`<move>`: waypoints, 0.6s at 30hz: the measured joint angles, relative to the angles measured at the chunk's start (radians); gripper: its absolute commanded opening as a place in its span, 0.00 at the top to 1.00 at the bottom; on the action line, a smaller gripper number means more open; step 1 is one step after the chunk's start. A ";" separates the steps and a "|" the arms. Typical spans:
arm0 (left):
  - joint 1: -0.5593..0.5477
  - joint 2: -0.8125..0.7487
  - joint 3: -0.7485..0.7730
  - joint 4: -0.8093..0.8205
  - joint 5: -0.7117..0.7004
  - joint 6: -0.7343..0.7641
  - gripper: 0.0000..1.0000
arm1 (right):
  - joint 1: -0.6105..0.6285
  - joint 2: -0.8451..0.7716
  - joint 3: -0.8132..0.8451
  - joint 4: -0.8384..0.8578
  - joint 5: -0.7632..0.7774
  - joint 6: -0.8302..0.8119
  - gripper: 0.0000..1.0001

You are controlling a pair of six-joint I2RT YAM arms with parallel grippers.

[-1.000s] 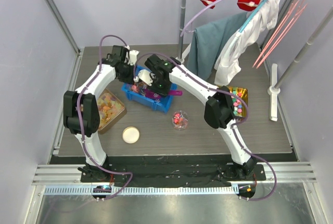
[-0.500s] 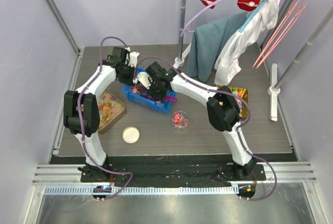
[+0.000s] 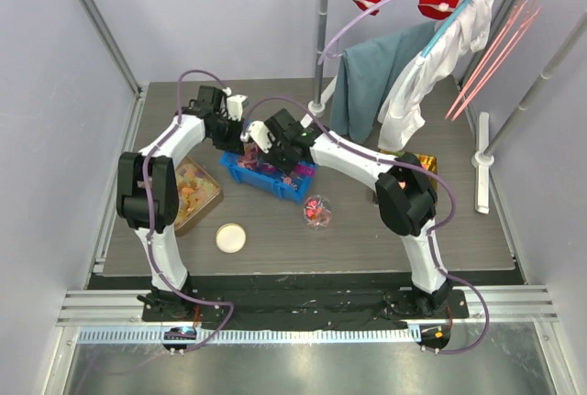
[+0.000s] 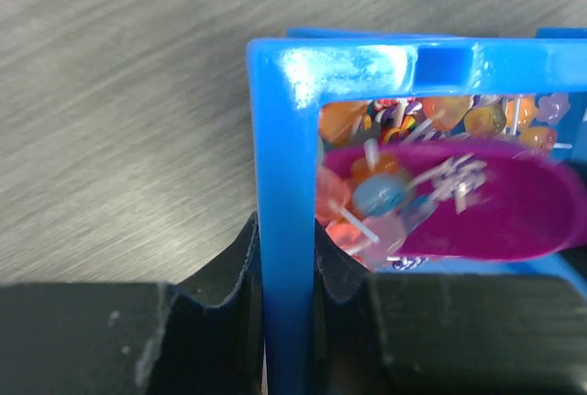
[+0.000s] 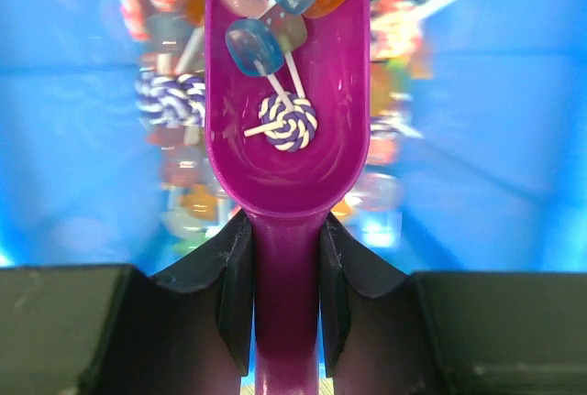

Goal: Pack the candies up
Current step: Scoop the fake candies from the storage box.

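— So, where do the candies (image 4: pixel 440 111) sit?
— Mostly inside the blue bin (image 4: pixel 275 138) in the middle of the table (image 3: pixel 367 239). A few lie in the purple scoop (image 5: pixel 289 166), one of them striped purple and white.
— And the left gripper (image 4: pixel 287 267)?
— It pinches the bin's wall by a corner, one finger outside and one inside.
— The right gripper (image 5: pixel 286 267)?
— It is clamped narrow on the scoop's handle, and the scoop's bowl points into the bin among the sweets.
— Anything nearby?
— A small clear jar (image 3: pixel 317 212) of pink sweets stands just on the near side of the bin. A round lid (image 3: pixel 230 237) lies apart, to its left.
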 measured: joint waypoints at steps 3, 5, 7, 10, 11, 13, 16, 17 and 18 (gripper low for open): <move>0.008 0.019 0.000 -0.023 0.027 0.000 1.00 | -0.021 -0.040 -0.031 0.028 0.016 0.006 0.99; 0.013 0.030 0.000 -0.035 0.040 0.000 1.00 | -0.040 -0.066 -0.042 0.037 0.015 0.008 0.99; 0.016 0.040 0.003 -0.027 0.048 -0.007 1.00 | -0.055 -0.098 -0.058 0.038 0.000 0.009 0.99; 0.022 0.044 0.009 -0.026 0.054 -0.014 1.00 | -0.058 -0.140 -0.080 0.057 -0.005 0.010 0.99; 0.024 0.044 0.011 -0.028 0.056 -0.015 1.00 | -0.060 -0.152 -0.089 0.061 -0.009 0.011 0.99; 0.027 0.044 0.013 -0.033 0.058 -0.017 1.00 | -0.065 -0.170 -0.106 0.075 -0.014 0.013 0.99; 0.034 0.044 0.013 -0.037 0.058 -0.023 1.00 | -0.080 -0.195 -0.140 0.096 -0.035 0.018 0.99; 0.036 0.045 0.013 -0.036 0.058 -0.024 1.00 | -0.084 -0.203 -0.152 0.100 -0.042 0.020 0.99; 0.039 0.045 0.013 -0.036 0.058 -0.024 1.00 | -0.088 -0.209 -0.164 0.104 -0.049 0.020 0.99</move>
